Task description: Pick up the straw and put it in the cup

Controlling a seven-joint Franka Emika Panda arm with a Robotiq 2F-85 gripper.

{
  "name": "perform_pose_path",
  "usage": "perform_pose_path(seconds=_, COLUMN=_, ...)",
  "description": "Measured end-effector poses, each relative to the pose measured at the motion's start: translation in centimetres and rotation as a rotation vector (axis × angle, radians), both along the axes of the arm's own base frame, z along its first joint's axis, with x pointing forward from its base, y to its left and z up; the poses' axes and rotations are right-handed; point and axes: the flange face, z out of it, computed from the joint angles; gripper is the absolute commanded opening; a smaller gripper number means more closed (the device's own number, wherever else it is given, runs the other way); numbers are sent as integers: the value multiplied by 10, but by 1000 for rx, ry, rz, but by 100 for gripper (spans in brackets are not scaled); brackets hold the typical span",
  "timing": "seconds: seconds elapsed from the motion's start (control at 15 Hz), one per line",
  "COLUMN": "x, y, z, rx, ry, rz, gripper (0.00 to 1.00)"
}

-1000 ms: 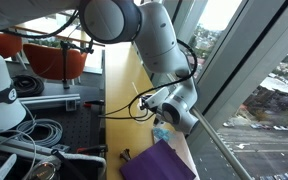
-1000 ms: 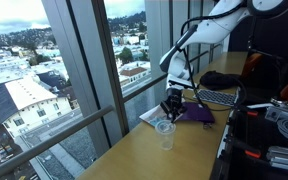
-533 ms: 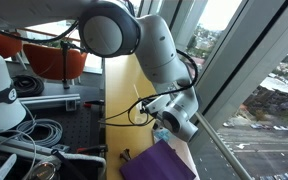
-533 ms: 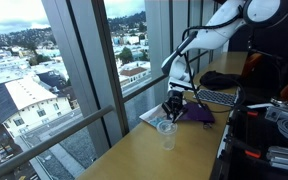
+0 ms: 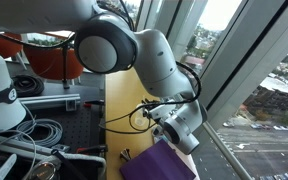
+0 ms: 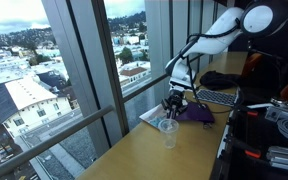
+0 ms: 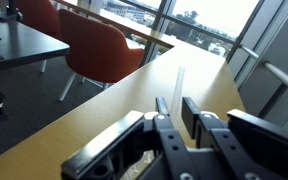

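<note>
Wrist view: straw (image 7: 179,80) in the pincer (image 7: 177,108), cup (image 6: 165,133) reached

Wrist view gives us the two fingers opening around the pale, translucent straw. It stands out beyond their tips over the wooden tabletop (image 7: 114,112), with orange chairs (image 7: 92,45) beyond. Part of the cup shows here.

In an exterior view the arm's bulk hides the pincer, and we can only faintly make out the cup. A purple cloth (image 5: 159,162) shows, lying on the tabletop below the wrist.

In an exterior view the pincer (image 6: 173,104) hangs near the clear plastic cup and higher than its rim, with the cloth just beside. The cup looks empty, though it is too small for us to be sure.

We judge the releasing step to be in hand.
</note>
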Motion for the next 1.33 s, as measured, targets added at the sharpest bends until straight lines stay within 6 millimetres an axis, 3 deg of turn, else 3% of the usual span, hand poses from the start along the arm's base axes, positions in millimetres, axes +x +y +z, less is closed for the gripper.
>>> perform_pose_path(seconds=0.4, x=10, y=-6, z=11, rx=27, ry=16, rz=-26, gripper=98)
perform_pose_path(seconds=0.67, x=18, y=3, z=43, rx=9, ry=-4, rz=-12, gripper=100)
perform_pose_path(seconds=0.8, x=28, y=11, z=76, rx=-73, ry=-34, rz=-34, gripper=100)
perform_pose_path(seconds=1.07, x=43, y=34, z=163, rx=-238, ry=-150, rz=-85, gripper=100)
perform_pose_path(seconds=1.33, x=31, y=62, z=240, rx=-411, ry=-255, rz=-134, gripper=100)
